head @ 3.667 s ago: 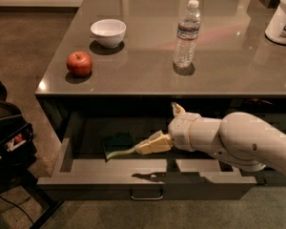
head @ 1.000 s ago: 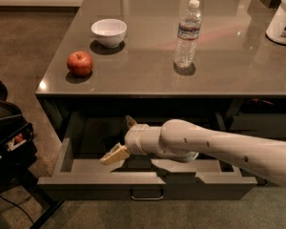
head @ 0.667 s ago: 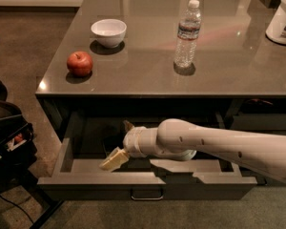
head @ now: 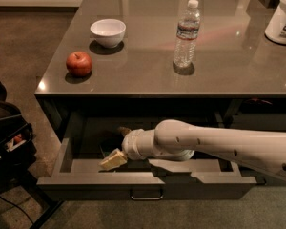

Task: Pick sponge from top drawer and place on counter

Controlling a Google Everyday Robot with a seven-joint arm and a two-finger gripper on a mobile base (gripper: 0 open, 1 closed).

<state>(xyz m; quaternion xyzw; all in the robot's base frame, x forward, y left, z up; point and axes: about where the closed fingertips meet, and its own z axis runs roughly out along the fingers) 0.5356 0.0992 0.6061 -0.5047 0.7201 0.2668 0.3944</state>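
With the gripper (head: 116, 147) low in the left part of the open top drawer (head: 86, 181), right at the dark sponge (head: 106, 150), I judge this the grasp step, with the gripper still spread, though I cannot tell whether it is closing, and next comes a secure hold and a lift onto the counter (head: 148, 80).

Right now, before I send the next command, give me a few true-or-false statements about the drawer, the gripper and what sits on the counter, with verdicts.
1. The top drawer stands open. True.
2. The gripper hangs above the counter. False: it is down inside the top drawer, toward its left end in the camera view.
3. The apple stands left of the water bottle on the counter. True.
4. The bowl lies in the drawer. False: it stands on the counter, behind the apple.
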